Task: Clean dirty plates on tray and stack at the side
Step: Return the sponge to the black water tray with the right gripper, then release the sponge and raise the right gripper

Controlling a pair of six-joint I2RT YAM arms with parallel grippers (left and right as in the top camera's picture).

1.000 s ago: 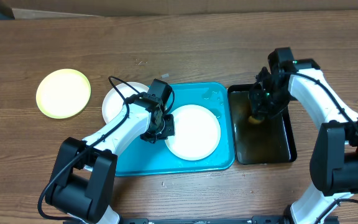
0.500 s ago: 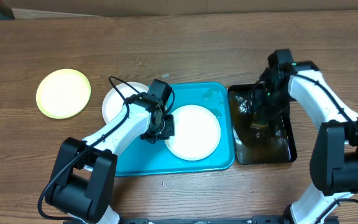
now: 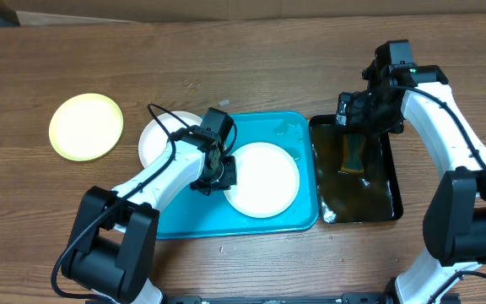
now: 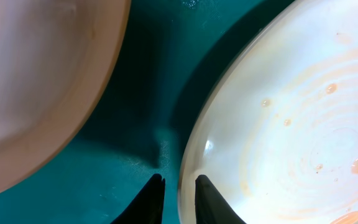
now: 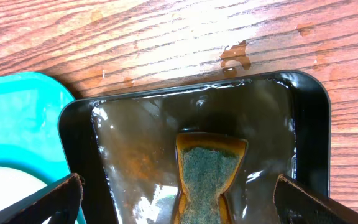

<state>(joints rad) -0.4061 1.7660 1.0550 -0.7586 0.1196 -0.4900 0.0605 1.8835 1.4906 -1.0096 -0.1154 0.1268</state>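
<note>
We see the left gripper [image 4: 179, 180] down in the blue tray [image 3: 298, 127], its 2 fingers [image 4: 151, 200] part open around the left rim of a white plate [image 3: 262, 179], 1 finger on each side of the edge. That plate lies flat in the tray's middle, and orange smears and rings show across it in the wrist view. A second white plate [image 3: 160, 139] sits at the tray's left edge, partly under the left arm. The yellow-green plate [image 3: 86, 127] lies alone on the table [image 3: 243, 59], well to the left.

Over on the right, the right gripper [image 5: 178, 178] hangs above the black tub [image 3: 369, 198], fingers spread wide and touching nothing. Below it a sponge [image 5: 210, 171] with a pinched-in waist sits in the tub's brownish liquid. A small wet spot marks the wood just beyond the tub.
</note>
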